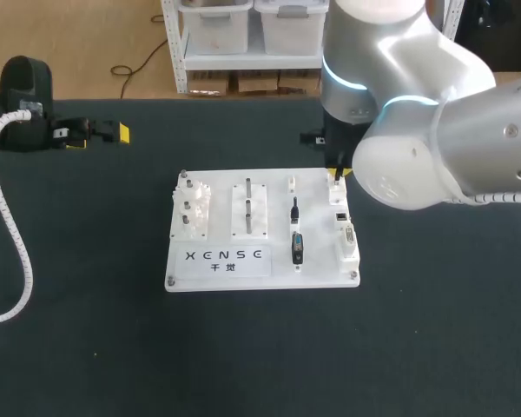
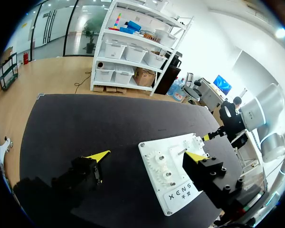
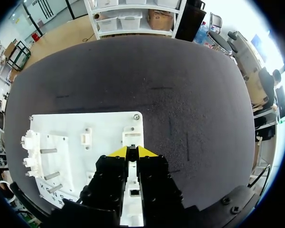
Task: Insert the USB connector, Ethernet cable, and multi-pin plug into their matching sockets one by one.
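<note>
Two arms in frame. Right arm [image 1: 434, 130] enters from the right, its bulky elbow above the table [image 1: 87, 304] and its wrist pointing straight down at the far right corner of the white board [image 1: 317, 228]. Right gripper [image 3: 132, 152]: fingers drawn almost together, only a thin slit between the yellow tips, just over the farthest socket block [image 3: 131, 135]. Cannot tell whether anything is pinched there. Left arm [image 1: 22, 82] sits well left of the board over bare table. Left gripper [image 2: 147, 156]: spread wide, holding nothing. Board contents: the middle column carries a small black plug [image 1: 294, 209] and, nearer, a larger black plug [image 1: 297, 248]. Two more sockets [image 1: 344, 228] line the right edge.
</note>
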### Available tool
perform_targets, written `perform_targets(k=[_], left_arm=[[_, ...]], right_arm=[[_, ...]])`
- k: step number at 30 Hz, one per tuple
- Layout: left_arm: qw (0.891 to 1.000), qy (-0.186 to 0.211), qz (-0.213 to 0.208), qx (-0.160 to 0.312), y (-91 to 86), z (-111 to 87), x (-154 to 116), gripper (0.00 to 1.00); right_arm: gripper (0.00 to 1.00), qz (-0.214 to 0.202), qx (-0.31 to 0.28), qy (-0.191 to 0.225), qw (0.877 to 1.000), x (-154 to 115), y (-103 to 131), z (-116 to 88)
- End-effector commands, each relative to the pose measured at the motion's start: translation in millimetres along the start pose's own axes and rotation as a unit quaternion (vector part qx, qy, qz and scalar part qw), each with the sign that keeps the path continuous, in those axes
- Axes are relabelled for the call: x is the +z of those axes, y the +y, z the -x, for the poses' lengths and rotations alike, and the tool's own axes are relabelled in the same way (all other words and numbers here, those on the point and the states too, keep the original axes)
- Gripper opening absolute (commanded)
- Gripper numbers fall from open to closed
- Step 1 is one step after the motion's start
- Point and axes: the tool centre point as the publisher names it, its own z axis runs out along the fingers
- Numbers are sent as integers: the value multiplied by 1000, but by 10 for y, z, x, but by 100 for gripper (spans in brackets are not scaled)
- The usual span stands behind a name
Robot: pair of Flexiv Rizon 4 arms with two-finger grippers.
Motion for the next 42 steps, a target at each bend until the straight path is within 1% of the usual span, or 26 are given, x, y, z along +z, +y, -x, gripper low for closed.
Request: perform_targets(k=[1, 12, 21, 32, 42], left_arm=[[1000, 0, 0, 0, 0, 0, 0, 100], [1000, 0, 0, 0, 0, 0, 0, 100], [1000, 0, 0, 0, 0, 0, 0, 100], [1000, 0, 0, 0, 0, 0, 0, 100], [1000, 0, 0, 0, 0, 0, 0, 100]], right_arm=[[0, -2, 1, -2, 1000, 24, -12, -14], [0, -8, 2, 1, 1000, 61, -56, -14], [0, -13, 6, 20, 1000, 183, -23, -58], [0, -29, 15, 34, 999, 288, -56, -37], [0, -29, 11, 37, 999, 301, -13, -36]])
